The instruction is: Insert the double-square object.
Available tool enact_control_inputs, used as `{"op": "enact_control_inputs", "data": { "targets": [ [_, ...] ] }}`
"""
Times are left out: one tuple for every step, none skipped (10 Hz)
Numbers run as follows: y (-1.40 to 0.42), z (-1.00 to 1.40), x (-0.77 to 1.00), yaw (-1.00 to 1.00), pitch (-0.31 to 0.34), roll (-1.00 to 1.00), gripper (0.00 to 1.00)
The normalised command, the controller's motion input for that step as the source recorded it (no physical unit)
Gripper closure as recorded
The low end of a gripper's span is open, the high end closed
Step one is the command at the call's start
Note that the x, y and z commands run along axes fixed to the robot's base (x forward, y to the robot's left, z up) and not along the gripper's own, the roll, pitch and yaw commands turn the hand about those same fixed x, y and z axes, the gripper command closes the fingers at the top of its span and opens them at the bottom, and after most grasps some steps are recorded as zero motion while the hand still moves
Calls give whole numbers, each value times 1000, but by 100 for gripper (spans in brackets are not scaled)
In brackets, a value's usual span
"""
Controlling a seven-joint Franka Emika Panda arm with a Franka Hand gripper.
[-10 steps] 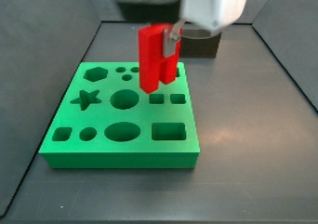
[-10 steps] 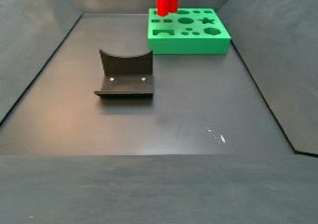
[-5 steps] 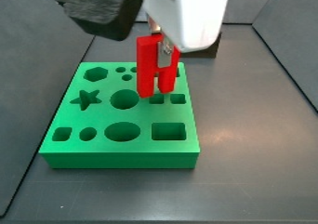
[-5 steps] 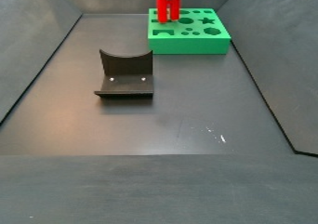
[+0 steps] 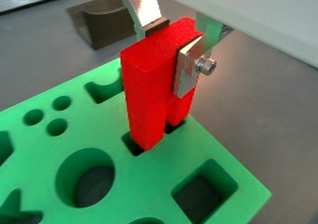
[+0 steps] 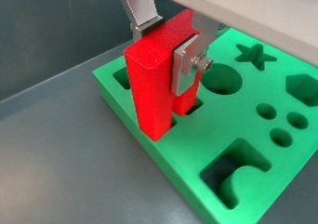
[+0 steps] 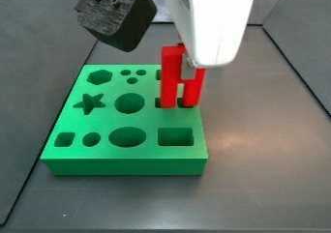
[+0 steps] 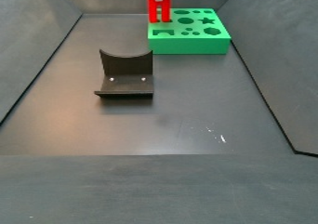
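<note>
The double-square object [image 5: 155,88] is a tall bright red peg. It stands upright between my gripper's [image 5: 168,42] silver fingers, which are shut on its upper part. Its lower end hangs just above two holes near the edge of the green block [image 5: 218,158]. Both wrist views show this; in a wrist view the peg [image 6: 159,79] hovers over the block [image 6: 243,135] beside a round hole. In a side view the peg [image 7: 179,77] is held just above the block's [image 7: 77,158] far right part under the gripper [image 7: 192,58]. It also shows in a side view [image 8: 159,3].
The green block [image 8: 189,44] has several other holes: star, hexagon, circles, oval, rectangle. The fixture [image 8: 125,74] stands on the dark floor, well apart from the block. Dark walls bound the floor on both sides.
The gripper has come down with the red peg. The peg's lower end still hangs above the block, now over two holes at the block's top.
</note>
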Motion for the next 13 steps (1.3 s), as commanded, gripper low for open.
{"op": "enact_control_inputs", "data": {
  "targets": [
    [0,-294,-31,-577,0,3,100],
    [0,-223,-226,-640,0,0,100],
    [0,-149,-380,-569,-20,-21,100],
    [0,-186,-286,-223,-76,-63,100],
    [0,-229,-143,0,-83,-10,100],
    [0,-240,0,0,-31,0,100],
    [9,-443,83,0,-70,0,100],
    [6,-429,23,0,-91,0,100],
    [0,-320,0,0,-99,0,100],
    [0,-317,0,0,-119,0,100],
    [0,-260,0,0,-97,0,100],
    [0,-117,0,0,-123,-51,100],
    [37,0,26,-14,24,-30,100]
  ]
}}
